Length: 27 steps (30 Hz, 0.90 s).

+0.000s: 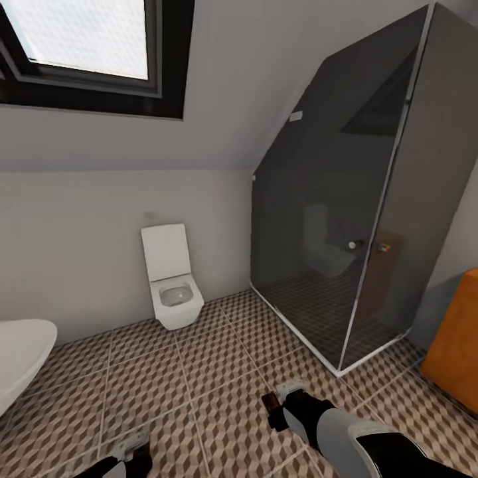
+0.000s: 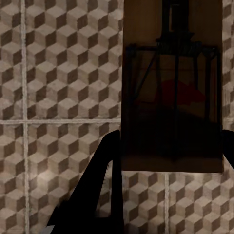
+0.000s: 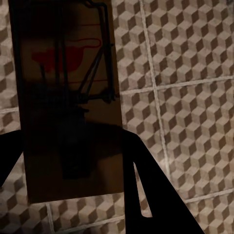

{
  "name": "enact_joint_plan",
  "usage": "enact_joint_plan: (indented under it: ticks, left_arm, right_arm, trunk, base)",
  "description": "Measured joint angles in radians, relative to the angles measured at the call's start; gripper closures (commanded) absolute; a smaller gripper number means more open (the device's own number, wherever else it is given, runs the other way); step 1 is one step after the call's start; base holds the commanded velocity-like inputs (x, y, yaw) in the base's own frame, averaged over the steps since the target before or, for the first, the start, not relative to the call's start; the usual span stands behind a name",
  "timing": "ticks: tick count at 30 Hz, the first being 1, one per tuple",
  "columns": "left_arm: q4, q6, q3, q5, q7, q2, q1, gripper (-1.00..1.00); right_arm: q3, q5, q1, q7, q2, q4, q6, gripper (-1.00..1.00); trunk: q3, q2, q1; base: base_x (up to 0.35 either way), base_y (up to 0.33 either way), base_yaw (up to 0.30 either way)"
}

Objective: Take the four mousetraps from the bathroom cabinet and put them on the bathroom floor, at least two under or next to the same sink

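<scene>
Currently two traps are carried, one in each arm, so that both can be set down in a single trip. On the left wrist view a trap (image 2: 171,92) is pinched between the dark jaws of the left gripper (image 2: 168,161), its board held flat over the tiled floor (image 2: 53,73) with wire and red mark facing the camera. On the right wrist view a second trap (image 3: 68,102) is pinched likewise by the right gripper (image 3: 73,170). Both are kept low and clear of the floor, presumably to travel without snagging. From the head, the right gripper (image 1: 279,403) is seen with a dark slab at its tip, beside the shower (image 1: 345,232); the orange cabinet (image 1: 458,345) stands at the right edge, a toilet (image 1: 171,285) against the wall, and a white rim (image 1: 23,352) at the left, whether sink or tub cannot be told.
</scene>
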Motion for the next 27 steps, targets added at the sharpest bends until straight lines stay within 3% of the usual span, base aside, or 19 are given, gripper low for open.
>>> enact_joint_plan:
  ticks: [27]
  left_arm:
    - [0.0, 0.0, 0.0, 0.0, 0.0, 0.0, 0.0, 1.0]
  right_arm:
    - [0.0, 0.0, 0.0, -0.001, 0.0, 0.0, 0.0, 1.0]
  trunk:
    - [0.0, 0.0, 0.0]
  base:
    - [0.0, 0.0, 0.297]
